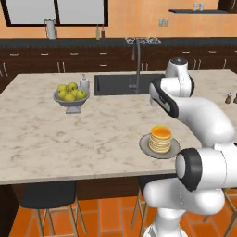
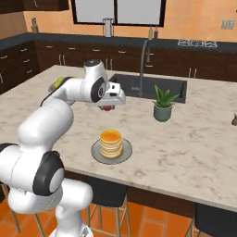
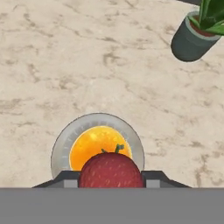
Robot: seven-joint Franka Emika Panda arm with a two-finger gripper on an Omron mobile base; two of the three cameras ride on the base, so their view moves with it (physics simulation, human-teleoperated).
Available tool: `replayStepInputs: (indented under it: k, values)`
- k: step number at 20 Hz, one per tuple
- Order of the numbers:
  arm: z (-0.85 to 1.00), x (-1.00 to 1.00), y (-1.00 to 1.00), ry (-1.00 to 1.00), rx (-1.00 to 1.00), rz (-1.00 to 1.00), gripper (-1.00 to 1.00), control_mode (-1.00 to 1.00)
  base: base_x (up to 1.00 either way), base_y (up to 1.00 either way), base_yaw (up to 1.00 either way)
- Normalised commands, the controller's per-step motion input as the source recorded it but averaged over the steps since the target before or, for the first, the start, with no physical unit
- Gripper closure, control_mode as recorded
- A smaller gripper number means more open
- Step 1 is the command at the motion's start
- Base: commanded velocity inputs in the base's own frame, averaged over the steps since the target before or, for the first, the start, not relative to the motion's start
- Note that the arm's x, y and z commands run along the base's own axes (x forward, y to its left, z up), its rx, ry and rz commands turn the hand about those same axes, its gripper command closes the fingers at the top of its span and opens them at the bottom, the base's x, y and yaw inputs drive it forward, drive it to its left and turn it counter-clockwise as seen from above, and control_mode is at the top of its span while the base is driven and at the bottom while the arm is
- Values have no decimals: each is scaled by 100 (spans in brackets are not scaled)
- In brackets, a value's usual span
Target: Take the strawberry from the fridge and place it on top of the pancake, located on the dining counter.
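- The strawberry [image 3: 111, 171] is pinched between the two fingers of the gripper [image 3: 111, 179] and is held in the air above the pancake [image 3: 99, 148]; this is seen plainly in the hand view.
- In the right base view the berry is a small red spot under the hand, which is hidden by the arm in the left base view.
- The round golden stack lies on a grey plate [image 2: 97, 155] near the front edge of the marbled counter [image 1: 41, 134].
- A potted plant [image 2: 163, 104] stands by the sink [image 1: 118, 84]; a bowl of yellow-green fruit [image 1: 70, 95] is seen at the left of it.
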Motion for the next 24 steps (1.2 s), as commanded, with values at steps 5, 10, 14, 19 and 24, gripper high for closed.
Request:
replayStepInputs:
  k: [5,10,14,19,24]
  values:
    - [-23,0,-5,12,0,0,100,-100,0,0,0]
    - [-7,0,0,14,0,0,100,-100,0,0,0]
    - [-22,0,0,10,0,0,100,-100,0,0,0]
    - [-34,0,0,7,0,0,100,-100,0,0,0]
    - [-36,0,0,7,0,0,100,-100,0,0,0]
